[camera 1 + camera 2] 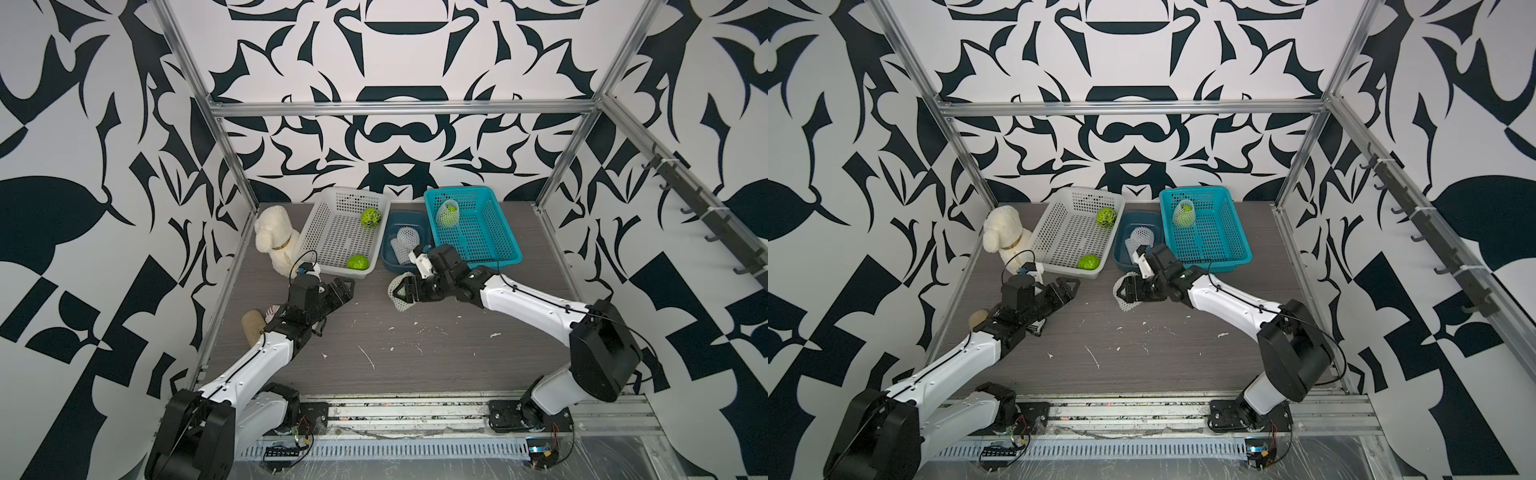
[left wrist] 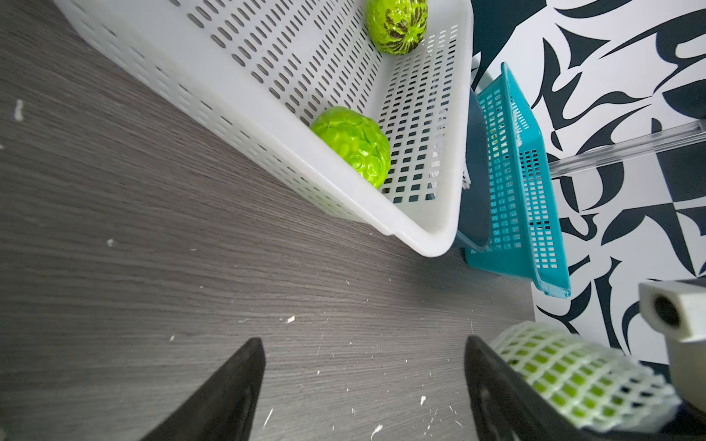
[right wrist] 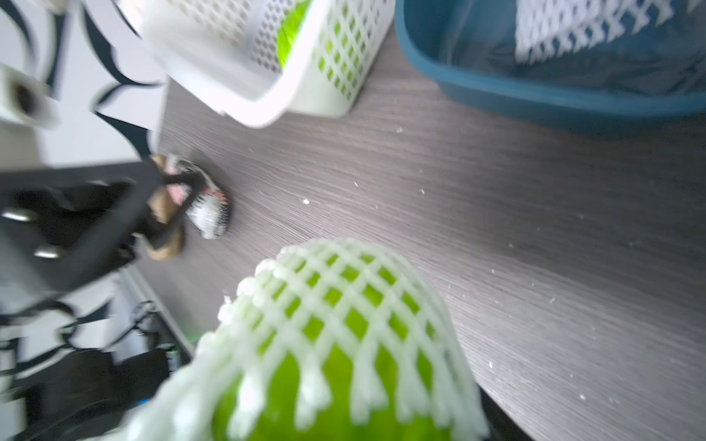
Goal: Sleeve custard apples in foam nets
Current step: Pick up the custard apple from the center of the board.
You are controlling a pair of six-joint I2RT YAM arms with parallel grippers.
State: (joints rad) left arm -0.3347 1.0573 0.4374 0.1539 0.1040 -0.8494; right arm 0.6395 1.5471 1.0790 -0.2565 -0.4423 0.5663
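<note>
My right gripper point(image 1: 403, 293) is shut on a custard apple inside a white foam net point(image 1: 392, 286), held low over the table's middle; the wrist view shows the net stretched over the green fruit point(image 3: 336, 343). My left gripper point(image 1: 347, 286) stands open and empty just left of it, fingertips point(image 2: 256, 343) wide apart, with the netted fruit point(image 2: 573, 374) beside one finger. Two bare custard apples point(image 1: 370, 217) point(image 1: 358, 262) lie in the white basket point(image 1: 320, 224). Another netted apple point(image 1: 447, 212) sits in the teal basket point(image 1: 494, 245). Spare foam nets point(image 1: 405, 243) lie in the dark blue bin point(image 1: 388, 259).
A cream plush dog point(image 1: 276, 241) sits left of the white basket. A tan roll point(image 1: 253, 326) and a small patterned object point(image 1: 272, 311) lie beside my left arm. White foam scraps point(image 1: 368, 357) litter the wood-grain table. Metal frame posts stand at the corners.
</note>
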